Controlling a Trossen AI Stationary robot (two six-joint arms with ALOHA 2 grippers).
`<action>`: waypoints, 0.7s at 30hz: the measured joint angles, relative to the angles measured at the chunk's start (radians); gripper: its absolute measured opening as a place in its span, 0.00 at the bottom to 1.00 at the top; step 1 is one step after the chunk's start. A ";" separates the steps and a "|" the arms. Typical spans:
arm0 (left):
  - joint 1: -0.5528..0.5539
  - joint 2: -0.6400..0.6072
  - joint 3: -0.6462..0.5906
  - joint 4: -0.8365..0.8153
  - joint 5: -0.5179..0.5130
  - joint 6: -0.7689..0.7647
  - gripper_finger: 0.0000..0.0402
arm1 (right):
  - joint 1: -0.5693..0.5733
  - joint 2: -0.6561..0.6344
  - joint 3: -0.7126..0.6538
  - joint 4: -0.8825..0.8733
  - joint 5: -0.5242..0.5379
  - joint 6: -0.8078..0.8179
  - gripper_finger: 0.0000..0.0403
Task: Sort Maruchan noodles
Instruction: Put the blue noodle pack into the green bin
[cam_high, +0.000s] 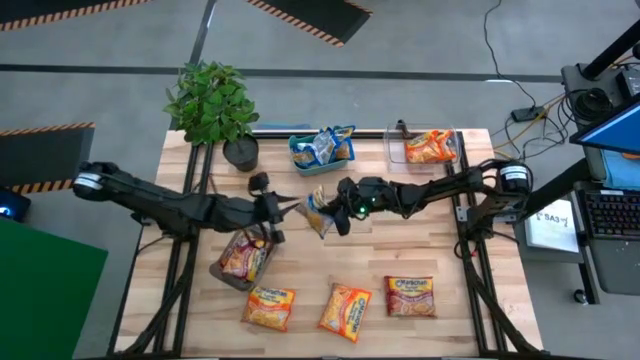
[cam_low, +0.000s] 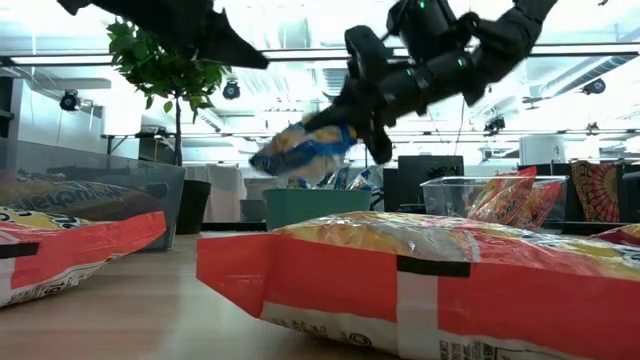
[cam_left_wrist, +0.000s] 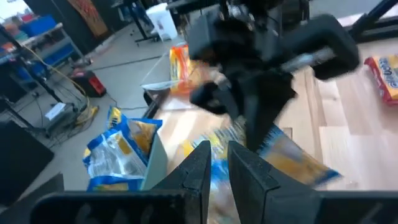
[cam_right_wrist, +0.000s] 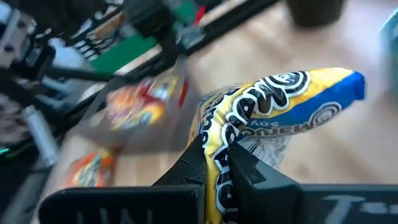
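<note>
My right claw (cam_high: 335, 212) is pinched on a blue-and-white noodle packet (cam_high: 318, 211), holding it in the air at the middle of the high view, above the table (cam_high: 470, 300) and just below the teal tray (cam_high: 300, 160) that already carries other blue packets. In the right wrist view the packet (cam_right_wrist: 280, 106) crumples where my fingers grip its end, and the rest bends over. I judge it light, soft at the wrapper, brittle inside and slippery, so a short end or corner seam is the place to hold, not the flat face. My left claw (cam_high: 283, 208) sits left of centre, just beside the packet, fingers nearly together on nothing. Two orange packets (cam_high: 345, 310) and a maroon one lie along the bottom of the frame.
</note>
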 joint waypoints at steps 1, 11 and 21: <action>0.000 -0.018 -0.011 0.002 -0.001 0.004 0.09 | -0.005 -0.014 0.019 -0.033 0.023 -0.023 0.03; 0.000 -0.095 -0.057 0.001 0.000 0.007 0.09 | -0.094 0.026 0.419 -0.575 0.470 -0.323 0.03; 0.000 -0.091 -0.060 -0.021 0.000 0.015 0.09 | -0.244 0.249 0.735 -0.811 0.502 -0.420 0.03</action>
